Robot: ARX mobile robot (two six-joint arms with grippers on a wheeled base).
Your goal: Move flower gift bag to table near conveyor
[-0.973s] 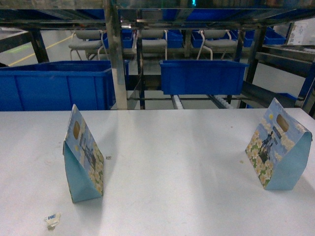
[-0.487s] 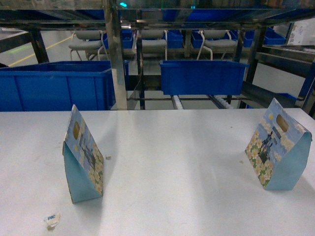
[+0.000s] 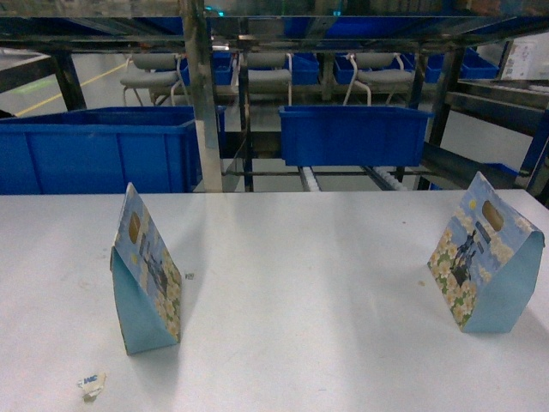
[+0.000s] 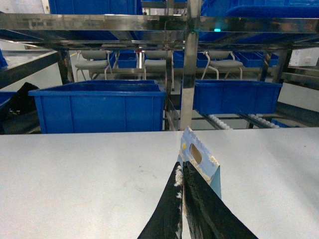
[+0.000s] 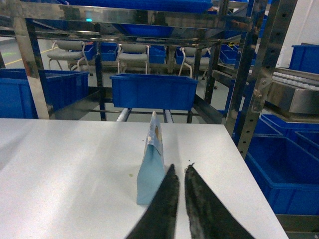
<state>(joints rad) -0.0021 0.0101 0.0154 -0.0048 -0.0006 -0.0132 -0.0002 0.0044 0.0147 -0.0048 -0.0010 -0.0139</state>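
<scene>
Already, 2 flower gift bags stand on the white table (image 3: pixel 300 283) before the conveyor (image 3: pixel 343 176).

Left bag (image 3: pixel 146 279) and right bag (image 3: pixel 485 262) sit upright, well apart. Left gripper (image 4: pixel 182 196) and right gripper (image 5: pixel 179 186) are out of view. Placement looks done.

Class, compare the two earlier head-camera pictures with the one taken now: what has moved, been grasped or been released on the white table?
Nothing visibly changed. The left gift bag and the right gift bag stand upright where they stood on the table, the paper scrap lies in the same spot, and no gripper appears in the head view.
</scene>
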